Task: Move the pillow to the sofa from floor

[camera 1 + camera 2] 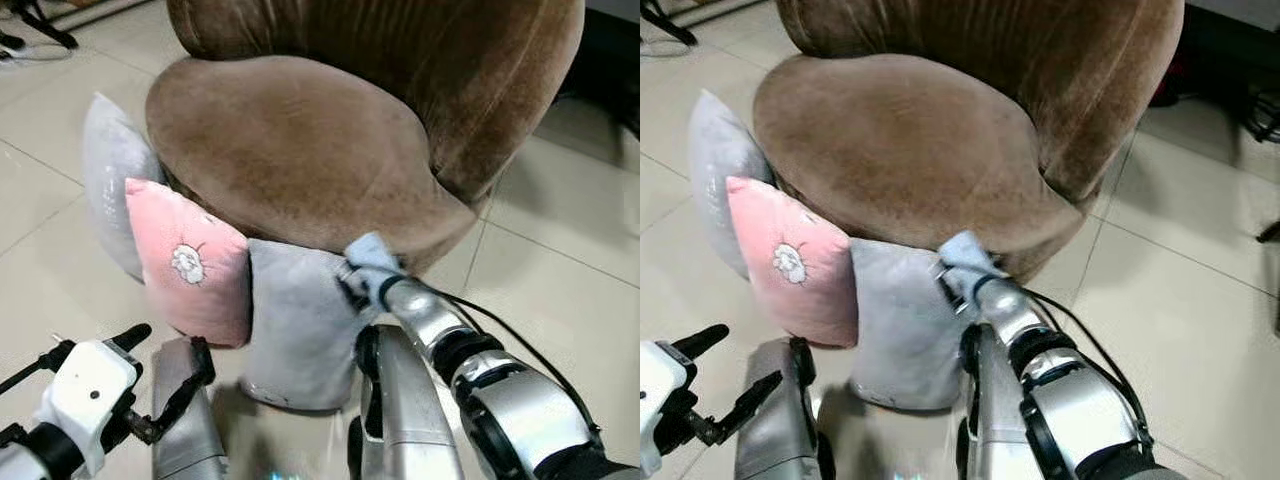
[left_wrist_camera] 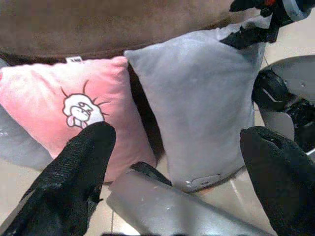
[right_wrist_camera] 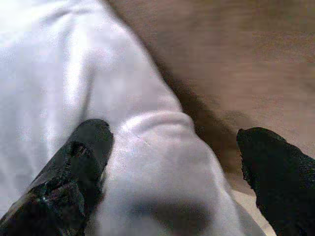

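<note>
R tool [image 3: 172, 162] sits at top corner of grey pillow [image 1: 300, 320]; fingers apart, one finger [image 3: 78, 167] pressing on the fabric, the other finger [image 3: 275, 172] off to the side over the brown sofa [image 1: 300, 150] front. Corner of pillow lies between them, not clamped. Grey pillow stands upright on tiled floor [image 1: 560, 270], leaning against sofa base, directly below and ahead of R tool.

L tool [image 2: 177, 162] low, short of the pillows, fingers wide apart, holding nothing. Ahead of it: pink pillow [image 2: 64, 103] w/ sheep motif, touching grey pillow's side. Beyond pink pillow, further from both tools, a second grey pillow [image 1: 110, 160] against sofa's side.
</note>
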`<state>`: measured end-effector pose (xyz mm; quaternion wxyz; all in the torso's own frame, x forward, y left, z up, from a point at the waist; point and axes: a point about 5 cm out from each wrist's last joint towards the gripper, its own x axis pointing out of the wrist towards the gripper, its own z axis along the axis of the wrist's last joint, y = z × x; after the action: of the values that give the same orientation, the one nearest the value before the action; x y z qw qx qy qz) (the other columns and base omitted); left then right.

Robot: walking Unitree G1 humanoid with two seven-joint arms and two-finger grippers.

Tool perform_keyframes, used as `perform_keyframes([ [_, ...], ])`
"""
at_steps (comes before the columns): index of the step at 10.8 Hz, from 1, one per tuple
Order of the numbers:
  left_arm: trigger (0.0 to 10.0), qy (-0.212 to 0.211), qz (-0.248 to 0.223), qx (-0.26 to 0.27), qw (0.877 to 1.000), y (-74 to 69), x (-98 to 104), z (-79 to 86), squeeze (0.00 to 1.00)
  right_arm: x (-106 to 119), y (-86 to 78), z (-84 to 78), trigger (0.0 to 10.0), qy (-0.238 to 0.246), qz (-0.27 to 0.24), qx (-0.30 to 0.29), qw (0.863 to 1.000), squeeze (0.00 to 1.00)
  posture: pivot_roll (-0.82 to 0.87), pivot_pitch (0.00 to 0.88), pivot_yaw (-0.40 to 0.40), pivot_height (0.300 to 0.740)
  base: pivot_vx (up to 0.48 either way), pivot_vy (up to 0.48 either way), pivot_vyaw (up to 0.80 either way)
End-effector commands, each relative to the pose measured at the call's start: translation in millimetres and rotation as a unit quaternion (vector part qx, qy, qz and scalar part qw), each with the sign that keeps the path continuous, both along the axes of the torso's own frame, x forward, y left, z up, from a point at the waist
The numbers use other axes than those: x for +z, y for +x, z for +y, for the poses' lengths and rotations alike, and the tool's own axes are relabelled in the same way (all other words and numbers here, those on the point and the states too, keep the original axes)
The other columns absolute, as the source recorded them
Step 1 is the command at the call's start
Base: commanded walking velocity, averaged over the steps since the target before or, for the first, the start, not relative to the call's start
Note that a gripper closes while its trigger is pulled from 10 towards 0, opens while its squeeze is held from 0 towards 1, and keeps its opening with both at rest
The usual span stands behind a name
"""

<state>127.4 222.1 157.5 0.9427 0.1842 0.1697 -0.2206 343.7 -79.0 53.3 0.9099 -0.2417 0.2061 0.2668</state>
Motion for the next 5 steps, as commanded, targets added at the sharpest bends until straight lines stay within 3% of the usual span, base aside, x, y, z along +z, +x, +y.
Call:
perform_keyframes([
  [1,10.0,0.0,0.003,-0.001,1.0,-2.3,1,-1.1,0.0,-8,-6.5,2.2,10.0,-0.016,0.019,0.034,0.999,0.0,0.06,0.222,-0.115,0.47,0.0,0.0,0.0],
  [2,10.0,0.0,0.003,0.0,1.0,-2.8,1,-1.8,0.0,-11,-10.8,2.8,10.0,-0.041,0.033,0.086,0.995,0.0,0.06,0.215,-0.119,0.47,0.0,0.0,0.0],
  [5,10.0,-0.003,0.014,-0.013,1.0,-3.9,-1,-5.6,0.0,-27,-22.8,-11.4,10.0,-0.115,0.095,0.154,0.977,0.0,0.06,0.2,-0.119,0.47,0.0,0.0,0.0],
])
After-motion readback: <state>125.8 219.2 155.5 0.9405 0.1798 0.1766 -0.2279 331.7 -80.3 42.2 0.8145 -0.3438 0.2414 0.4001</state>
